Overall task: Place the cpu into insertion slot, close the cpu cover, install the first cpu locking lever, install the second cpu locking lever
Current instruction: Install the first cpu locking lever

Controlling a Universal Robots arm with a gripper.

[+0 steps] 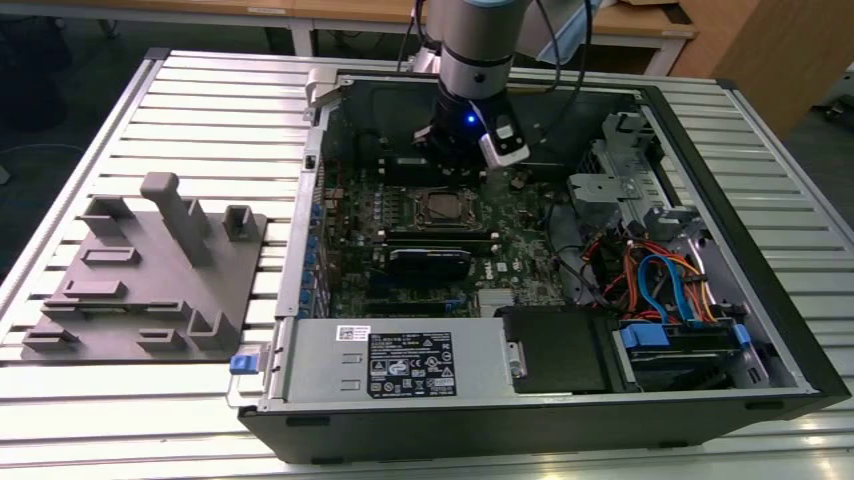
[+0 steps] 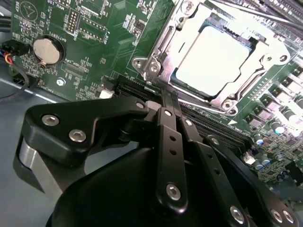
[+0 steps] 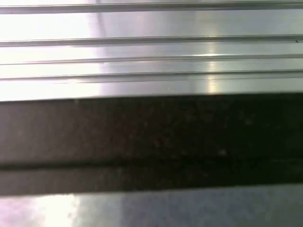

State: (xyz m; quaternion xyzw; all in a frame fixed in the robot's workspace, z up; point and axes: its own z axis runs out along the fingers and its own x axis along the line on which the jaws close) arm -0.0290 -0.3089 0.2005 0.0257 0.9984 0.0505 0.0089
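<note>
One flat square cpu with dull silver-grey metal top (image 2: 214,59) sat seated in the square insertion slot with silvery rim (image 2: 165,35) on the green circuit board (image 2: 102,45). Thin silvery cpu cover plate with square window (image 2: 246,82) lay closed down around the chip, framing it. Could not tell lever positions. Black two-finger gripper (image 2: 169,101) hung just beside the slot edge, fingers (image 2: 166,123) pressed together, holding nothing. Round silver coin cell (image 2: 46,51) mounted well apart from the slot on same board. Seen in exterior view: gripper (image 1: 461,160) down inside open black computer case (image 1: 534,425), just past the slot (image 1: 441,207). Grey plastic fixture block (image 1: 147,285) parked beside case on slatted aluminium table (image 1: 134,430), toward exterior view's left. Saw table slats and dark case edge (image 3: 151,142) in first wrist view.
</note>
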